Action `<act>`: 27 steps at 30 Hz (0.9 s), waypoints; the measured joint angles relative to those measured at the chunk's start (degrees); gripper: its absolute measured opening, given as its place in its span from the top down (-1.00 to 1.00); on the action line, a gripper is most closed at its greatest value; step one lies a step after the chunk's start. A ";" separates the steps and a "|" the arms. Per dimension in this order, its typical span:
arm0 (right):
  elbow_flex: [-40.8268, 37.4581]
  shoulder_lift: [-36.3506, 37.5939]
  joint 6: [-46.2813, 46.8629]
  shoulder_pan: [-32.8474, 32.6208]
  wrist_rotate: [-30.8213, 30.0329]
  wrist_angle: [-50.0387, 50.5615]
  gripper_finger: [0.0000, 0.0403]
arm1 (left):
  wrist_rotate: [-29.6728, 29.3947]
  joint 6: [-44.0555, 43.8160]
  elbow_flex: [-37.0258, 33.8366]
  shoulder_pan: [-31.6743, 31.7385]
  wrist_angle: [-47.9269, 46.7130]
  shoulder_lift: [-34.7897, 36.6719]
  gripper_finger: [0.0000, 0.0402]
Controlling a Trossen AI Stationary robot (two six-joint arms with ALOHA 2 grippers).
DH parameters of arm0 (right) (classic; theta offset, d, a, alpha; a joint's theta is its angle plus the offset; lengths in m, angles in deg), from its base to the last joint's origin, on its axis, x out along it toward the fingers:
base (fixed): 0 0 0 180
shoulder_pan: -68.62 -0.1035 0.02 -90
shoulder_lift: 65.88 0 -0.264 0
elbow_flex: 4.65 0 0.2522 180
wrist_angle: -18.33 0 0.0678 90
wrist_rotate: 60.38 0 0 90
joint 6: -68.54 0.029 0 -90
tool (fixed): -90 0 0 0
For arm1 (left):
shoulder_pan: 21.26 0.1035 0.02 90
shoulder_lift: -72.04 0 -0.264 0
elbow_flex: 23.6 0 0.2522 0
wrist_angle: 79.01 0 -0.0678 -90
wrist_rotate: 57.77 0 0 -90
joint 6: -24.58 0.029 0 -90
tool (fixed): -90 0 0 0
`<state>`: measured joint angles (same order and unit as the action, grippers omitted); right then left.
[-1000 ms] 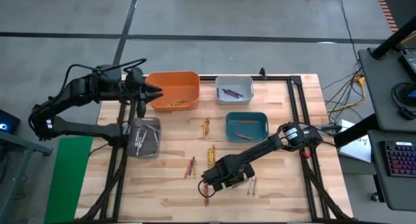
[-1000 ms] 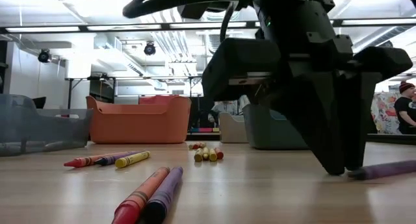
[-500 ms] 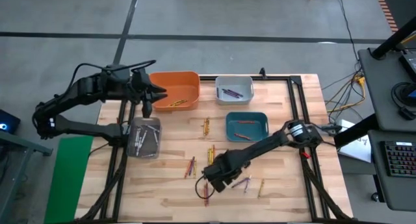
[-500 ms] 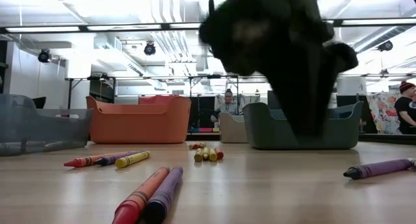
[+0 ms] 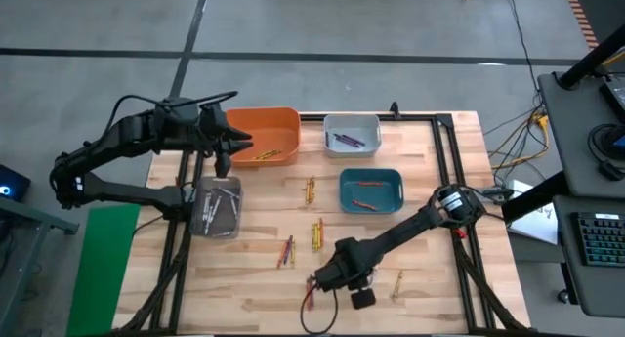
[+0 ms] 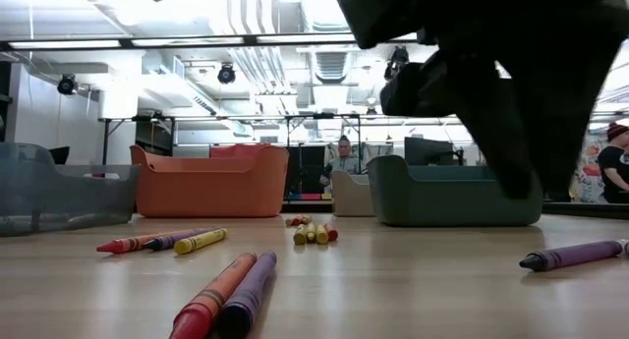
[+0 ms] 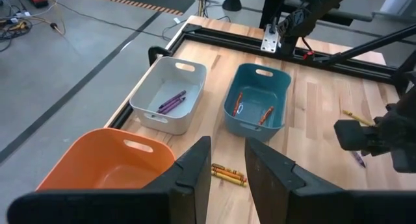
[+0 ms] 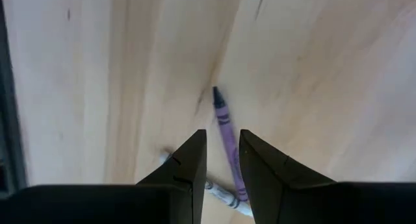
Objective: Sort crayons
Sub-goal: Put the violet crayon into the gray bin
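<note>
Crayons lie loose on the wooden table: yellow ones (image 5: 317, 231), a red and an orange one (image 5: 286, 251), a red one (image 5: 310, 293) and a purple crayon (image 8: 224, 126). My right gripper (image 5: 344, 276) hangs open above the purple crayon (image 6: 575, 254), pointing down, clear of the table (image 6: 413, 280). A grey-white crayon (image 8: 218, 193) lies beside the purple one. My left gripper (image 5: 234, 142) waits open over the left end of the orange bin (image 5: 264, 134), with nothing between its fingers (image 7: 195, 169).
A white bin (image 5: 352, 134) holds purple crayons, a teal bin (image 5: 371, 190) red and orange ones, and a clear grey bin (image 5: 217, 205) grey ones. A black frame (image 5: 444, 161) runs along the table's edges. People sit in the room behind the table.
My right gripper has lifted off the table beside the purple crayon, rolled about a quarter turn at the wrist and drifted a little toward the near edge. The purple crayon stays lying on the table.
</note>
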<state>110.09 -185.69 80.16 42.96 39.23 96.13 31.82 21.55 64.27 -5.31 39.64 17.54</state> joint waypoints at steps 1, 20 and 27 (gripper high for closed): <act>-0.12 0.00 -0.79 -0.10 -0.44 -0.08 0.59 | 0.02 0.00 0.00 0.00 0.00 0.06 0.62; -8.44 0.04 -0.21 -0.34 -0.76 -9.12 0.59 | 0.00 0.00 0.00 -0.01 0.00 0.20 0.62; -9.80 0.24 0.45 -0.21 -1.38 -10.81 0.59 | 0.00 0.00 0.00 -0.01 0.04 0.18 0.62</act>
<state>100.29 -185.45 80.61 42.75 37.85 85.32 31.82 21.55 64.27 -5.31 39.68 17.72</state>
